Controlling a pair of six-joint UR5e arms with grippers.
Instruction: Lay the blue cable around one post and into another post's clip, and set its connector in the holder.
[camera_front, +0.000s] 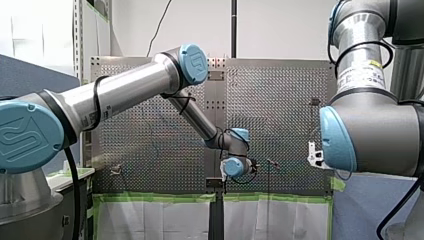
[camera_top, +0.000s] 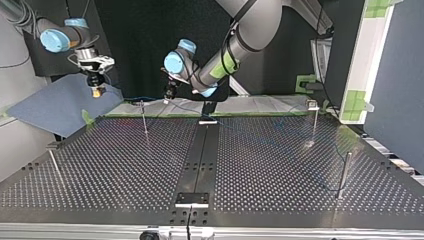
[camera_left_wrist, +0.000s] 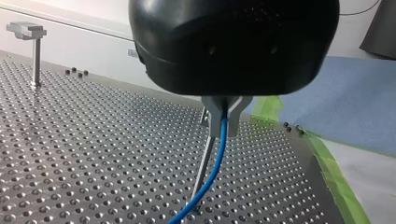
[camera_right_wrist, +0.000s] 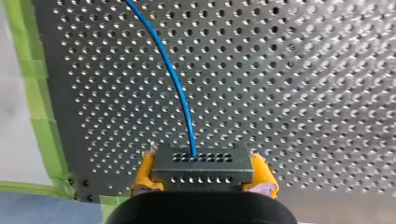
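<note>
The blue cable (camera_left_wrist: 215, 165) hangs from my left gripper (camera_left_wrist: 224, 127), whose metal fingers are shut on it just above the perforated table. A thin post (camera_left_wrist: 201, 168) stands right behind the cable. My right gripper (camera_right_wrist: 203, 171) has its yellow pads shut on a grey connector block (camera_right_wrist: 203, 165), and the blue cable (camera_right_wrist: 173, 81) leaves that block over the plate. In the top view my right gripper (camera_top: 96, 91) hovers beyond the table's far left corner. My left gripper (camera_top: 170, 96) is low near the far edge, beside a post (camera_top: 144, 119).
More posts stand on the table (camera_top: 125, 170): one with a clip at the far right (camera_top: 314, 120), one plain at the near right (camera_top: 343, 175), one clipped at the left edge (camera_top: 54, 162). A small black holder (camera_top: 191, 199) sits at the near middle. Green tape (camera_left_wrist: 327, 163) lines the edge.
</note>
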